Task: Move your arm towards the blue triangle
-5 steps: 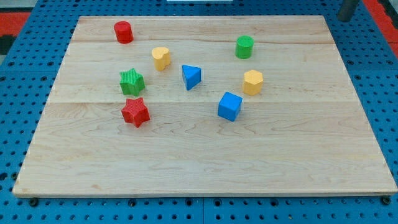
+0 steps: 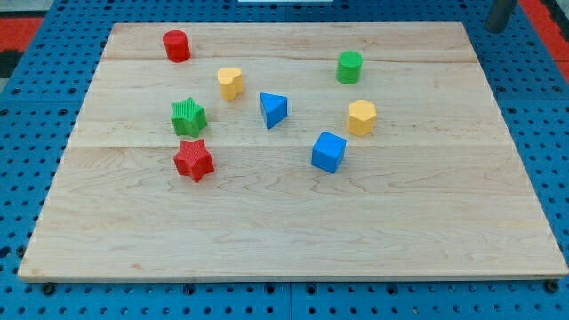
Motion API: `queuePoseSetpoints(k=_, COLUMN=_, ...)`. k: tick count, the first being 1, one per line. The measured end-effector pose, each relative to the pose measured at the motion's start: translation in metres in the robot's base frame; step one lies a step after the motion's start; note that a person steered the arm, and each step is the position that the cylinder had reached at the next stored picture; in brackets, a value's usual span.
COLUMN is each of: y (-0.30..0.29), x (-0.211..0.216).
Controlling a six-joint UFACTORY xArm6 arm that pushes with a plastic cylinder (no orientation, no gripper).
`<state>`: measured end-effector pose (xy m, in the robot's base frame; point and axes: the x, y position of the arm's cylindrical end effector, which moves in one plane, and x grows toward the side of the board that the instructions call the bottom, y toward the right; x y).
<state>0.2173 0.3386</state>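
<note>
Camera view takes in a pale wooden board (image 2: pixel 293 222) lying on a blue pegboard surface (image 2: pixel 27 293). At the upper right corner of the frame, off the board, a dark rod end shows; it is probably my tip (image 2: pixel 495 28), though the frame's edge cuts most of the rod away, so I cannot be sure. I have no jaws to open or close, and the rod touches and holds nothing.

The blue triangle (image 2: pixel 274 109) sits slightly above and left of the frame's centre, well apart from my tip, which is far toward the upper right. Just up and left of the triangle is a yellow block (image 2: pixel 230 83) of rounded shape. Further left stand the green star (image 2: pixel 188 116) and, directly below it, the red star (image 2: pixel 193 160). A red cylinder (image 2: pixel 176 45) stands at the upper left. To the right of the triangle lie the blue cube (image 2: pixel 328 151), lower, a yellow hexagonal block (image 2: pixel 361 117) and the green cylinder (image 2: pixel 349 67), nearest my tip.
</note>
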Motion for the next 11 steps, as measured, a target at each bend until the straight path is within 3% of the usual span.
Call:
queuePoseSetpoints(k=2, y=-0.023, x=0.033)
queuePoseSetpoints(k=4, y=-0.040, x=0.033)
queuePoseSetpoints(k=6, y=-0.095, x=0.036)
queuePoseSetpoints(k=8, y=-0.124, x=0.110)
queuePoseSetpoints(k=9, y=-0.151, x=0.098)
queuePoseSetpoints(k=10, y=-0.185, x=0.121)
queuePoseSetpoints(k=11, y=-0.278, x=0.127)
